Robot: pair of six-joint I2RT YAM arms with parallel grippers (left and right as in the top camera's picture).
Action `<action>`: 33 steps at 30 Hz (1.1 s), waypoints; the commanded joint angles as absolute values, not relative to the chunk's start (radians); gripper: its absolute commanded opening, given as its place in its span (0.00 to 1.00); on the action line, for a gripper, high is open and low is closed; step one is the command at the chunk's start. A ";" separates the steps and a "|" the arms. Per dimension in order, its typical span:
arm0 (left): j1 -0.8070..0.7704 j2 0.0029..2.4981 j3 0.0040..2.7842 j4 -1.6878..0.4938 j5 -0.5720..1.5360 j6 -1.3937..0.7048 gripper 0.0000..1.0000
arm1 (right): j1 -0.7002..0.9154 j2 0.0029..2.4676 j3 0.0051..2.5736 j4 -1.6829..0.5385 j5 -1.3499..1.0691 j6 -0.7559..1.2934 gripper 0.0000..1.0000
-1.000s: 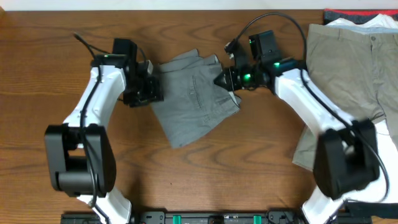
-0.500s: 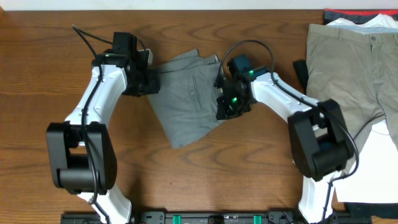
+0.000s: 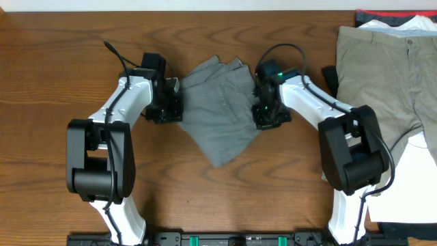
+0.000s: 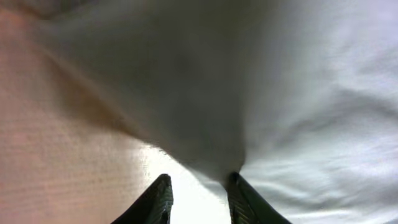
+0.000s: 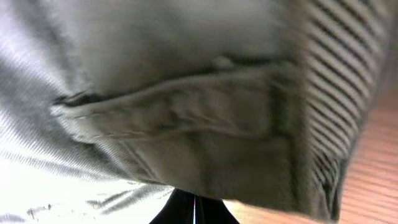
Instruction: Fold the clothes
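Left of centre on the wooden table (image 3: 48, 75), my left gripper (image 3: 172, 107) sits at the left edge of the grey shorts (image 3: 222, 113); in its wrist view the fingertips (image 4: 160, 200) stand a little apart with a fold of cloth dipping between them, and I cannot tell whether they clamp it. The shorts lie crumpled mid-table between both arms, and at their right edge my right gripper (image 3: 265, 117) is closed on the fabric, its fingers (image 5: 183, 210) pressed together under a seam. Far right lie khaki trousers (image 3: 382, 75), a white garment (image 3: 410, 178) and a red-black garment (image 3: 382, 14), apart from the shorts.
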State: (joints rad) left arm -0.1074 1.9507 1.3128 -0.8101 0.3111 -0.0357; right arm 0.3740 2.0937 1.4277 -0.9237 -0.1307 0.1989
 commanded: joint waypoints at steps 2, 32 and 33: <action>-0.104 1.922 1.313 -0.866 0.306 -0.027 0.33 | 0.260 2.165 1.388 -0.882 0.150 0.251 0.04; -0.105 2.036 1.326 -0.716 0.700 -0.027 0.20 | 0.171 1.998 1.607 -0.962 -0.363 0.142 0.14; -0.105 2.036 1.326 -0.741 0.700 -0.027 0.19 | 0.173 1.998 1.607 -0.963 -0.320 0.142 0.14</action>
